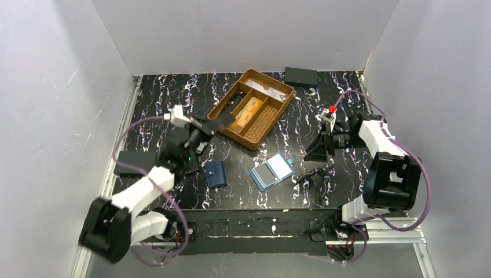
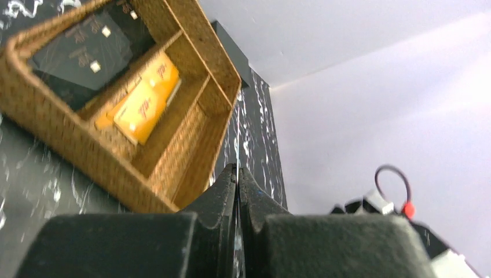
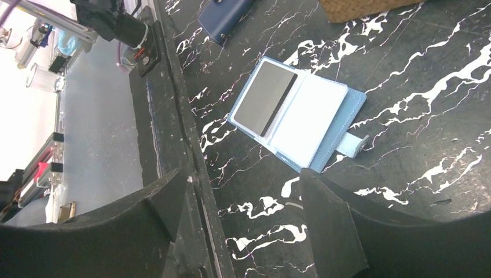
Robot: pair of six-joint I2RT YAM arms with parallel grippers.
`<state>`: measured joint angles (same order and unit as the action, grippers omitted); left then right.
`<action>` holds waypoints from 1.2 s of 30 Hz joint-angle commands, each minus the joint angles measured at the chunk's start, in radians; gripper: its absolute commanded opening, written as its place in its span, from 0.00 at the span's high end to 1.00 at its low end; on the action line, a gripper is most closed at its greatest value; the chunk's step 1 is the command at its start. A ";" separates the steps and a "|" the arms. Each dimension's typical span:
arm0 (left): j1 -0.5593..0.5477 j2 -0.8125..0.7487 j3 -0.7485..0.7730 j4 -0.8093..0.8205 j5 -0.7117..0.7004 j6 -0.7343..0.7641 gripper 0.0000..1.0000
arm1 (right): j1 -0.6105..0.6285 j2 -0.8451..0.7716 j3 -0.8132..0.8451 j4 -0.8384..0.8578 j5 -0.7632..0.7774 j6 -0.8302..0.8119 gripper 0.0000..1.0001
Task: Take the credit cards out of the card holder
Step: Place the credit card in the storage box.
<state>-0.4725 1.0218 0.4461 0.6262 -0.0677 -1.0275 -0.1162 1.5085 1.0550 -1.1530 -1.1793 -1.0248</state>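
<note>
The light blue card holder lies open on the black marble table, its grey pocket panel and snap tab showing. No orange card shows in it. Orange-gold credit cards lie in the middle compartment of the wicker tray. My left gripper is shut with a thin card between its fingers, just outside the tray's near wall; from above the left gripper sits at the tray's left edge. My right gripper is open and empty, right of the holder, well back from the table's front edge; from above the right gripper is apart from the holder.
A navy wallet lies left of the holder. Black cards fill another tray compartment. A black box sits at the back, and another black box at the left edge. White walls close in three sides.
</note>
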 commanded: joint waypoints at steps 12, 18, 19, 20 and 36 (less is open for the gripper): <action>0.156 0.812 0.703 0.063 0.122 -0.060 1.00 | -0.015 0.002 -0.010 -0.067 -0.066 -0.118 0.19; 0.154 0.956 0.807 0.013 0.045 -0.086 1.00 | -0.016 0.001 -0.004 -0.072 -0.067 -0.119 0.19; 0.154 0.968 0.815 0.002 0.033 -0.087 1.00 | -0.015 0.001 -0.004 -0.075 -0.067 -0.119 0.19; 0.154 0.979 0.820 -0.008 0.021 -0.085 1.00 | -0.016 0.002 -0.002 -0.076 -0.068 -0.119 0.19; 0.154 1.028 0.872 -0.265 -0.016 -0.158 0.93 | -0.016 0.021 0.007 -0.098 -0.068 -0.136 0.19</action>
<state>-0.3218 2.0846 1.2785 0.4648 -0.0616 -1.1763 -0.1249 1.5307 1.0477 -1.2171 -1.2156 -1.1336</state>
